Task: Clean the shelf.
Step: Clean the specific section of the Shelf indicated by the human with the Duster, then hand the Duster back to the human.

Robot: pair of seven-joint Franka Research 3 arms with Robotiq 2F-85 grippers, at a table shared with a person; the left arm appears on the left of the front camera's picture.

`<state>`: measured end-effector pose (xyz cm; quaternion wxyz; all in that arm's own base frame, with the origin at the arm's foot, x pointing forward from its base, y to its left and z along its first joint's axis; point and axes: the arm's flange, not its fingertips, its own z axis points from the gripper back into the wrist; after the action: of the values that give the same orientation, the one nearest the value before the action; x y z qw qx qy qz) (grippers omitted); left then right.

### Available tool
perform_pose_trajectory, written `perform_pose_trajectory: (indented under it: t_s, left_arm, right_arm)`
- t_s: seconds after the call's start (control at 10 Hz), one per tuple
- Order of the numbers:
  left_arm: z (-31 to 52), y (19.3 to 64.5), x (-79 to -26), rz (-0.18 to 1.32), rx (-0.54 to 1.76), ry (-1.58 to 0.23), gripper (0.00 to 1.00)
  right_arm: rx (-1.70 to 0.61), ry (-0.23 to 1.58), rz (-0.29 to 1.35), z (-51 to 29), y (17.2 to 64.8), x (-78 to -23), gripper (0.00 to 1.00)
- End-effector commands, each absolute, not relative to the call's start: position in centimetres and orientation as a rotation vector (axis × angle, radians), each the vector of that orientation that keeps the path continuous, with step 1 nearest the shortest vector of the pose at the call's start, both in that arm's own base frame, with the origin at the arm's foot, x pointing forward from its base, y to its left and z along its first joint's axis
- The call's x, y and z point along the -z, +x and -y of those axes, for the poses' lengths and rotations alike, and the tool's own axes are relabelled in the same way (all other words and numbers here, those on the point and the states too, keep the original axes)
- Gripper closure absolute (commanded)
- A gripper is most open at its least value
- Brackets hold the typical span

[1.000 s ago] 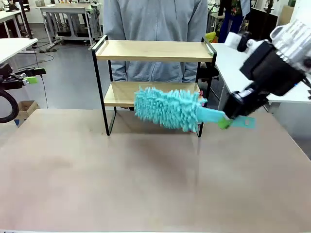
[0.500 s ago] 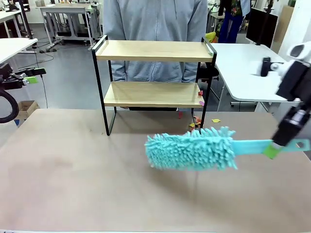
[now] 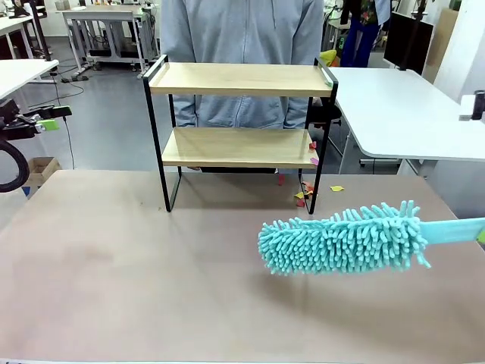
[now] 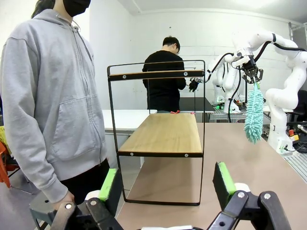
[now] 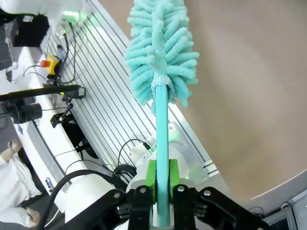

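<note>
Behind the brown table (image 3: 151, 288) a workshop with white tables is seen, and a person in a grey hoodie (image 3: 242, 45) stands just behind the shelf (image 3: 239, 129), which sits at the far edge of the table. The right gripper (image 5: 162, 191) is clamped on the flat handle of a teal duster (image 3: 341, 239), whose fluffy head hangs low over the table, well apart from the shelf. The left gripper (image 4: 168, 184) waits with its jaws apart and holds nothing.

The risk, as it seems: the handle is thin and held near its end, so the long head could swing or slip in the pads; a sweep back could also hit the black frame and push the light shelf toward the person.

From the front, small coloured scraps (image 3: 307, 193) lie by the shelf's right leg. The left wrist view gives the shelf from its side, with the lower board bare but for a few scraps at its far end. The right wrist view makes the grip itself clear
</note>
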<state>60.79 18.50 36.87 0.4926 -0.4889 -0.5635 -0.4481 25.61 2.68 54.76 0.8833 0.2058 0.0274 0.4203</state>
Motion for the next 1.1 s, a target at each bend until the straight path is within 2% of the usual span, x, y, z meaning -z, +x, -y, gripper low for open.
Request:
perform_pose_trajectory:
  t_s: [0.0, 1.0]
  left_arm:
    - [-18.42, 60.63, -37.19, 1.366, 1.098, -1.184, 0.0]
    - [-18.42, 60.63, -37.19, 1.366, 1.098, -1.184, 0.0]
  right_arm:
    - [-0.864, 0.406, -0.068, -3.71, 25.12, -54.79, 0.87]
    - [-0.864, 0.406, -0.068, -3.71, 25.12, -54.79, 0.87]
